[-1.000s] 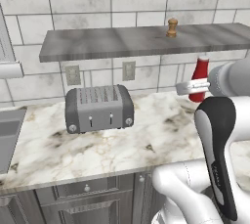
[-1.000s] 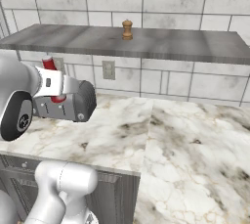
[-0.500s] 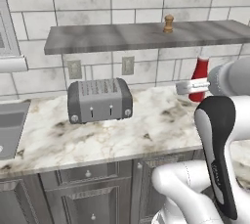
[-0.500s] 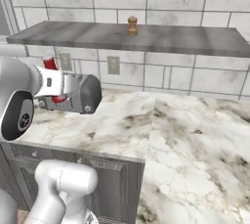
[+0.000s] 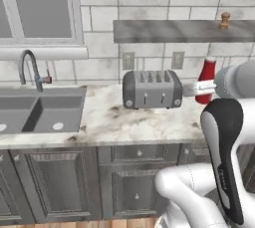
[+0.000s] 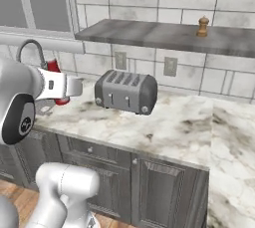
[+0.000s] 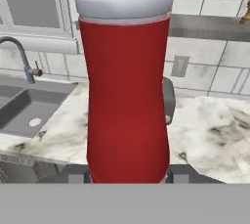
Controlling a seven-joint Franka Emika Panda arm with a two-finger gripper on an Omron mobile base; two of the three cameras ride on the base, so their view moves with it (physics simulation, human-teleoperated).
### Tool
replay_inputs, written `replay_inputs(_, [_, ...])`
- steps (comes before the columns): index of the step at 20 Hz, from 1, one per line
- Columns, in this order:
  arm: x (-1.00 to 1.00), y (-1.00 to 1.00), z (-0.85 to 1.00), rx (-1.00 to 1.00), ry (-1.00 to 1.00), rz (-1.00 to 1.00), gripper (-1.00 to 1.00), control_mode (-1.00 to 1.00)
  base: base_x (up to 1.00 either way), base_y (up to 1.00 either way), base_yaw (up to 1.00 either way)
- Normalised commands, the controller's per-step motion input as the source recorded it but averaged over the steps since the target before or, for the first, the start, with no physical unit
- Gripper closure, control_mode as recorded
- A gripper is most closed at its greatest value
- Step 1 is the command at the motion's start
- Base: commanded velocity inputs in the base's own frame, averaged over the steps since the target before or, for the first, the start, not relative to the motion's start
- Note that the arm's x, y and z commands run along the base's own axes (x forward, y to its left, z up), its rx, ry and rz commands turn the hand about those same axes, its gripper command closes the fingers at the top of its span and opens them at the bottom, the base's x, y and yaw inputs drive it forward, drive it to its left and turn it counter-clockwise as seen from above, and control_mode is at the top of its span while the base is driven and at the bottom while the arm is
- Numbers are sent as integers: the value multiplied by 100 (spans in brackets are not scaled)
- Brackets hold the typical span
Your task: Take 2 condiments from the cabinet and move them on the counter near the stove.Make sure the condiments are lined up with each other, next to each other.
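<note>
We are carrying the red bottle [image 7: 126, 91] clamped in our tool [image 5: 201, 88] above the bench [image 5: 109, 122] beside the toaster [image 5: 152, 88] — the shaker [image 6: 202, 26] waits on the shelf [image 6: 149, 33] — and next, we judge, comes setting it down near the stove.

Red squeeze bottle [image 7: 126, 96]: smooth, matt plastic, with a pale grey band at one end. Shaker [image 6: 202, 26]: turned brown wood. Shelf [image 6: 164, 35]: matt grey stone-look slab. Counter [image 5: 124, 122]: polished veined marble. Toaster [image 5: 152, 88]: brushed grey metal. Faucet [image 5: 29, 67]: smooth metal. Wall: glossy tile.
</note>
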Motion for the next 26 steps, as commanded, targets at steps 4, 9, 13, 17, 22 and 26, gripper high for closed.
replay_inputs(4, [0,0,0,0,0,0,100,100,-7,100,58])
replay_inputs(9, [0,0,0,0,0,0,100,100,0,100,64])
replay_inputs(13, [0,0,0,0,0,0,100,100,0,86,78])
replay_inputs(17, [0,0,0,0,0,0,100,100,0,59,91])
replay_inputs(22, [0,0,0,0,0,0,100,100,0,42,98])
replay_inputs(26, [0,0,0,0,0,0,100,100,0,37,96])
